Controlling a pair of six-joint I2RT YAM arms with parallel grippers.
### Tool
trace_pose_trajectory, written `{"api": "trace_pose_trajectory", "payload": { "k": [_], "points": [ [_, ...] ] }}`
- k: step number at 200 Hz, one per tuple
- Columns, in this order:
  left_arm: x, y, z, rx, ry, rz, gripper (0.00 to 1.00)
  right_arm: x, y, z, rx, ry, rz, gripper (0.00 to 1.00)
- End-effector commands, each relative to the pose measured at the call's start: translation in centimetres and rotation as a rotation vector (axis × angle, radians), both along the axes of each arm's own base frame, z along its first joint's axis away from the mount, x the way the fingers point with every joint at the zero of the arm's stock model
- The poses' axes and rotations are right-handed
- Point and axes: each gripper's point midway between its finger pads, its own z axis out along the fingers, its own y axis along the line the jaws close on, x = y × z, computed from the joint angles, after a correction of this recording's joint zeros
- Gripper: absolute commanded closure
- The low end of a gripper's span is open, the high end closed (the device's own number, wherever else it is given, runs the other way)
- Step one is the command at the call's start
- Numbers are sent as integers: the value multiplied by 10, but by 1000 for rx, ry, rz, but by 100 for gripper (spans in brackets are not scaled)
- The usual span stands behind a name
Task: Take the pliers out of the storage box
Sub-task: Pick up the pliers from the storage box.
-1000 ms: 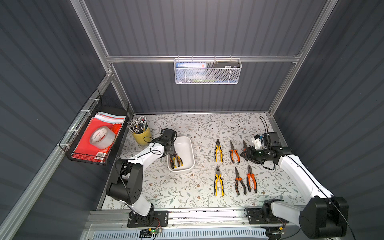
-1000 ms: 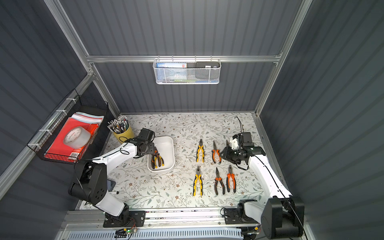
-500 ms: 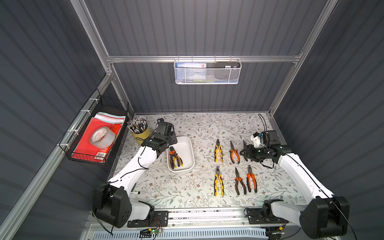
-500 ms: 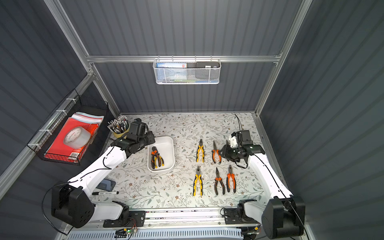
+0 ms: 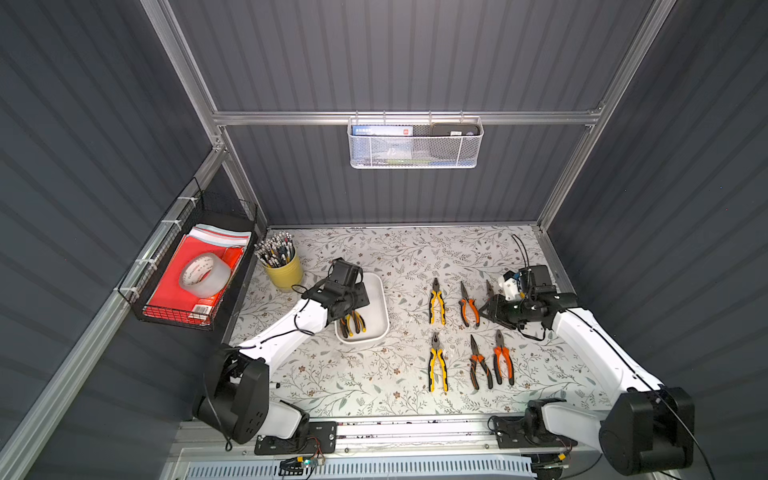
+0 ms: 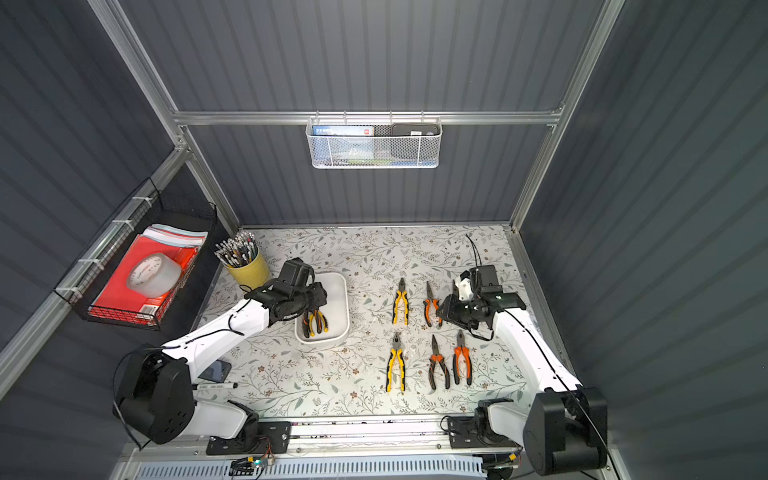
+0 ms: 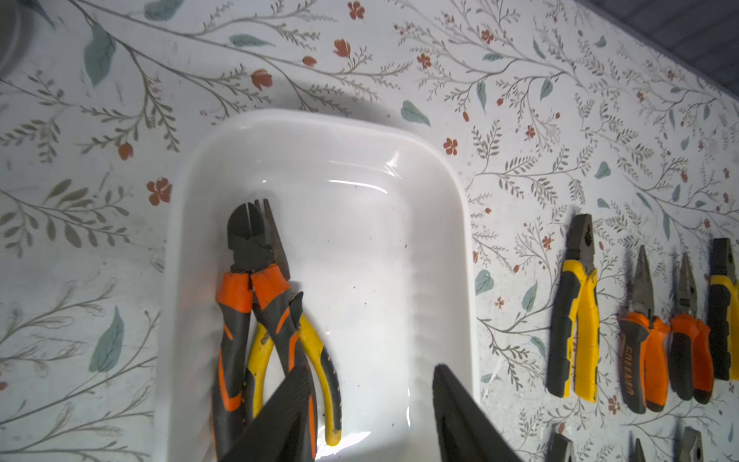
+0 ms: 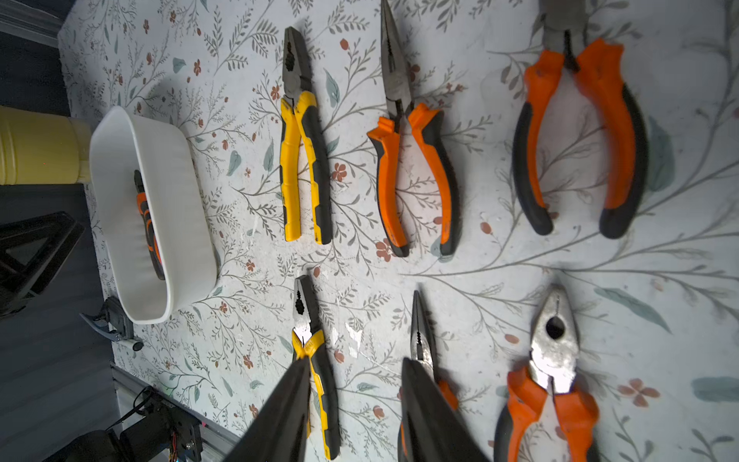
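The white storage box [image 5: 380, 291] [image 7: 320, 132] sits left of the middle of the table. Two pliers lie crossed along one side of it: orange-and-black ones [image 7: 248, 304] on top of yellow-and-black ones [image 7: 320, 352]. My left gripper [image 7: 372, 367] [image 5: 351, 309] hovers over the box, open and empty, with one finger [image 7: 288, 412] above the handles. Several pliers [image 5: 436, 301] [image 8: 306, 168] lie in two rows on the table. My right gripper [image 8: 356, 362] [image 5: 484, 309] hangs open and empty over them, at the back row's right end.
A yellow cup of pencils [image 5: 284, 270] stands to the left of the box. A black wire basket with tape [image 5: 195, 282] hangs on the left wall, and a white mesh basket [image 5: 415, 143] hangs on the back wall. A phone [image 6: 216, 370] and pen lie by the left arm's base.
The left arm pulled back toward the cup, then came forward over the box again, and its jaws narrowed. The right arm has barely moved.
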Motion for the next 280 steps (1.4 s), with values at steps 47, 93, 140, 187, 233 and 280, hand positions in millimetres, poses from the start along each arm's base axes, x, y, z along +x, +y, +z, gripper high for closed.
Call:
{"api": "trace_pose_trajectory", "payload": {
  "k": [47,93,140,187,233,280],
  "points": [
    [-1,3,-41,54,92,25,46,-6,-4,-15,-45,14,23,58],
    [-13,14,-58,84,127,51,49,-5,-4,-22,-44,39,24,58],
    [-18,16,-63,90,131,51,51,-6,-4,-25,-43,46,20,58],
    [-21,15,-82,95,172,38,56,-10,-4,-28,-42,55,20,58],
    [-25,18,-96,105,192,48,73,-11,-5,-29,-51,59,19,58],
    [-22,27,-78,127,140,90,83,-11,-5,-30,-54,65,20,58]
  ]
}}
